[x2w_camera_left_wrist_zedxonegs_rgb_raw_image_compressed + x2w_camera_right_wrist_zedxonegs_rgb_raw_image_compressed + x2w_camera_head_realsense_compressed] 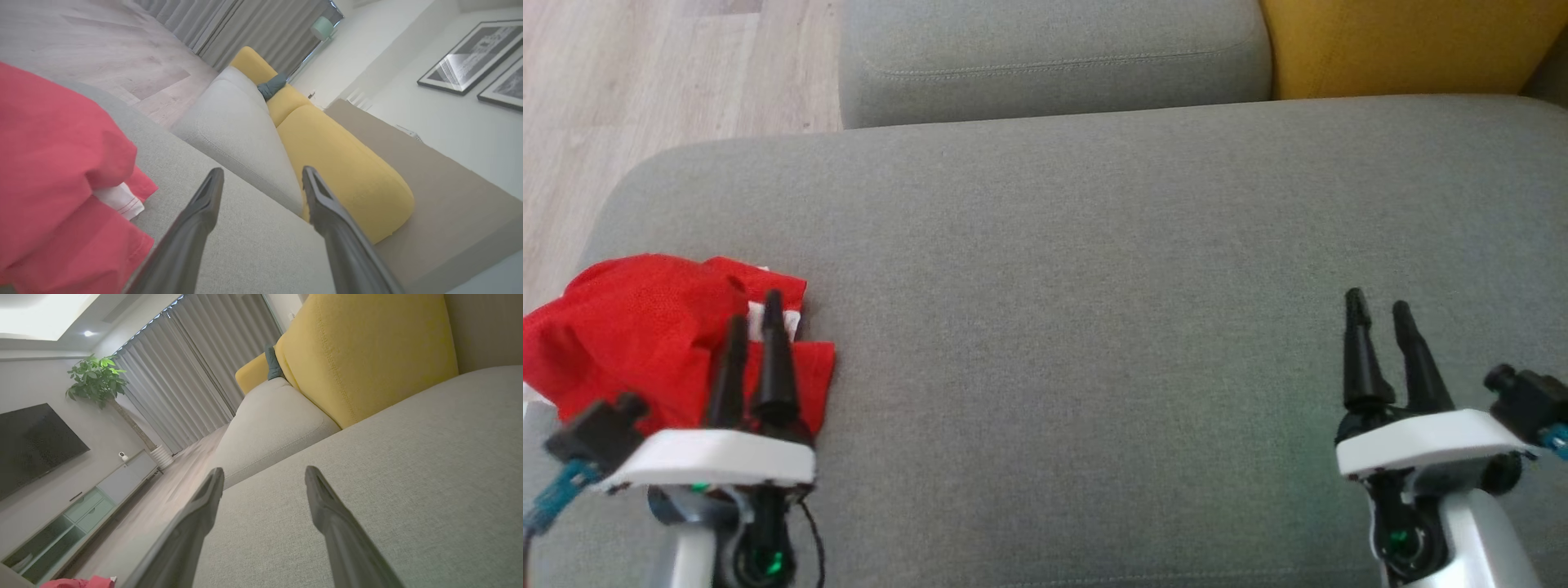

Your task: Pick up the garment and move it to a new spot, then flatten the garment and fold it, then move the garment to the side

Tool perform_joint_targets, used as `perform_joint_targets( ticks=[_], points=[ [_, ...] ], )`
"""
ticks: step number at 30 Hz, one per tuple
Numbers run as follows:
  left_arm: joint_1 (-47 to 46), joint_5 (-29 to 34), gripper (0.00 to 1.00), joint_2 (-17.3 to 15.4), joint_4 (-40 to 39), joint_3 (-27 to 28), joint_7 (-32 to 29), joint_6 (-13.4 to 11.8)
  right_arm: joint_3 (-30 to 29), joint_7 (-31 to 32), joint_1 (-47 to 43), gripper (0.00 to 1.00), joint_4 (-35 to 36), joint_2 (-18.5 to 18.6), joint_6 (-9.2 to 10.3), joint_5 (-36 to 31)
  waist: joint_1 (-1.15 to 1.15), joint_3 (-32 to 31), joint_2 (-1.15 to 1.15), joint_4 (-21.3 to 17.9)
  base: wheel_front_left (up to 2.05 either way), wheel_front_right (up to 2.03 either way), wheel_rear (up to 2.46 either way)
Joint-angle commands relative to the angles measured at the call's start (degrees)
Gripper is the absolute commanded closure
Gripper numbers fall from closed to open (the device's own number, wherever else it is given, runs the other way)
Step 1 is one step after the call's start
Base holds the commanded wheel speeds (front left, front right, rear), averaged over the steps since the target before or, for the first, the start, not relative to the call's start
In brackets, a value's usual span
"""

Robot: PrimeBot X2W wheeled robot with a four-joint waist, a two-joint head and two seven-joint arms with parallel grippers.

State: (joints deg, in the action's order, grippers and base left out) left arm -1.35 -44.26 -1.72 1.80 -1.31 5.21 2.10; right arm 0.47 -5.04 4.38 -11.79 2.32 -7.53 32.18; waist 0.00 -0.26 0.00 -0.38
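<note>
The garment (637, 335) is red with a white trim, crumpled in a heap at the near left corner of the grey sofa seat (1094, 327). My left gripper (756, 306) hovers over its right edge, fingers apart and holding nothing. In the left wrist view the garment (53, 179) lies to the left of the open left gripper (263, 175), whose fingers point across bare seat. My right gripper (1379, 300) stands open above the seat at the lower right, far from the garment. In the right wrist view the right gripper (264, 475) is open, and a bit of the garment (79, 583) peeks in at the bottom edge.
A second grey cushion (1054, 57) and a yellow cushion (1413, 45) lie beyond the seat's far edge. Wood floor (645, 82) runs along the left, just past the seat's rounded corner. The seat's wide middle is bare grey fabric.
</note>
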Motion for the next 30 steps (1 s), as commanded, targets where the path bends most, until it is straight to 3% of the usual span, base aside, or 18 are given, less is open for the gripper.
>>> perform_joint_targets(
  ticks=[1,10,14,30],
  points=[
    [-2.68,3.06,0.0,-0.82,-2.69,0.1,0.7,0.3,1.56,-0.79,3.9,0.0,2.2,0.38,0.02,-2.57,0.0,0.0,0.0,-0.01,0.0,0.0,0.0],
    [-3.08,14.76,0.0,-3.39,-2.1,-5.83,2.21,-1.9,3.34,-2.32,4.07,0.0,1.55,0.41,0.03,-11.11,0.0,-0.05,0.0,0.01,0.0,0.0,0.0],
    [-3.18,16.76,0.0,-4.03,-1.93,-7.59,2.72,-3.43,3.48,-2.82,4.05,0.0,1.14,0.42,0.03,-13.85,0.0,-0.06,0.0,0.06,0.0,0.0,0.0],
    [-5.12,29.75,0.0,-9.95,-0.69,-16.55,5.39,-11.87,4.87,-5.53,3.99,0.0,1.49,0.47,0.03,-25.47,0.0,-0.23,0.0,0.07,0.0,0.0,0.0]
  ],
)
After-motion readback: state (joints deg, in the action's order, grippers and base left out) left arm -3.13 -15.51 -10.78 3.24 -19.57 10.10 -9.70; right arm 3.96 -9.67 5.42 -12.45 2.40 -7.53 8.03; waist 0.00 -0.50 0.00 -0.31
